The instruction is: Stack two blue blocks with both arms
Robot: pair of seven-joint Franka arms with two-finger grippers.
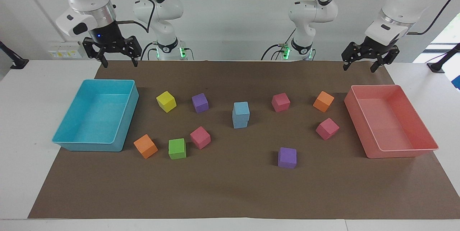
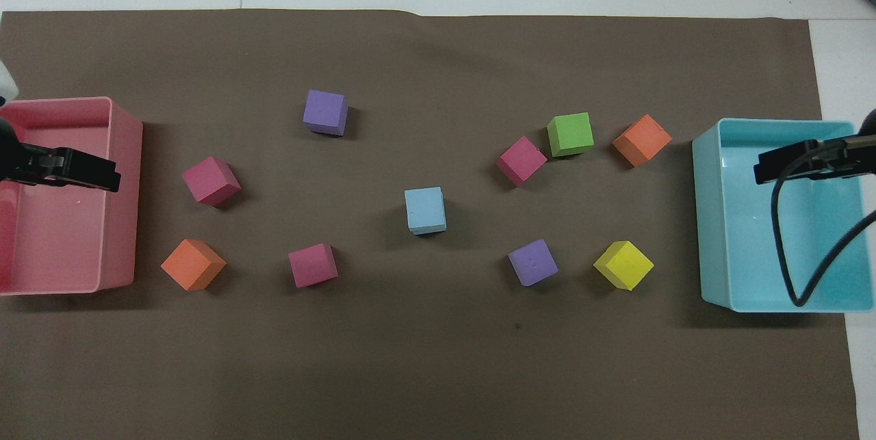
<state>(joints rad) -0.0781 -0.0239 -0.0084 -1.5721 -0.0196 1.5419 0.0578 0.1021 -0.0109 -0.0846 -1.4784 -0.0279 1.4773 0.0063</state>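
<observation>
— Brown paper mat (image 1: pixel 230 191) across the white desk (image 1: pixel 21 116); cyan plastic tray (image 1: pixel 126 116) at the right arm's end, pink plastic tray (image 1: pixel 363 123) at the left arm's end.
— And the two matte light-blue cubes (image 1: pixel 240 115)?
— Stacked mid-mat, upper one slightly off square on the lower.
— Grippers?
— Right gripper (image 1: pixel 116 62) raised over the cyan tray, fingers spread, holding nothing. Left gripper (image 1: pixel 359 65) raised near the pink tray's robot-side corner, spread too, empty.
— Risks?
— Probably few: looks finished. Could topple if nudged by a returning arm, given the offset. Purple foam cube (image 1: pixel 200 102) and magenta foam cube (image 1: pixel 280 102) nearby, easy to mistake or bump.
</observation>
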